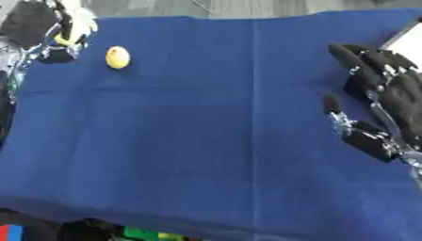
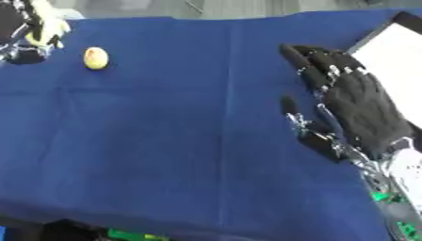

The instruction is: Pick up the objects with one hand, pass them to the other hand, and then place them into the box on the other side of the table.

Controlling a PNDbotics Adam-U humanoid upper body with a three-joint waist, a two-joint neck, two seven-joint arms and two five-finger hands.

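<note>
A small round yellow object [image 1: 118,57] lies on the blue cloth at the far left. Just left of it, in the top left corner, my left hand [image 1: 33,26] has its fingers curled round a pale yellow and white thing [image 1: 76,24], held a little above the cloth. My right hand [image 2: 359,103] is held open above the cloth at the right, palm down, fingers pointing away and thumb out to the left, holding nothing. A white box [image 2: 397,56] with a dark rim stands at the far right, right beside the fingers of that hand.
The blue cloth [image 1: 214,132] covers the whole table. Below the table's near edge some red and green items [image 1: 140,233] show. A grey floor lies beyond the far edge.
</note>
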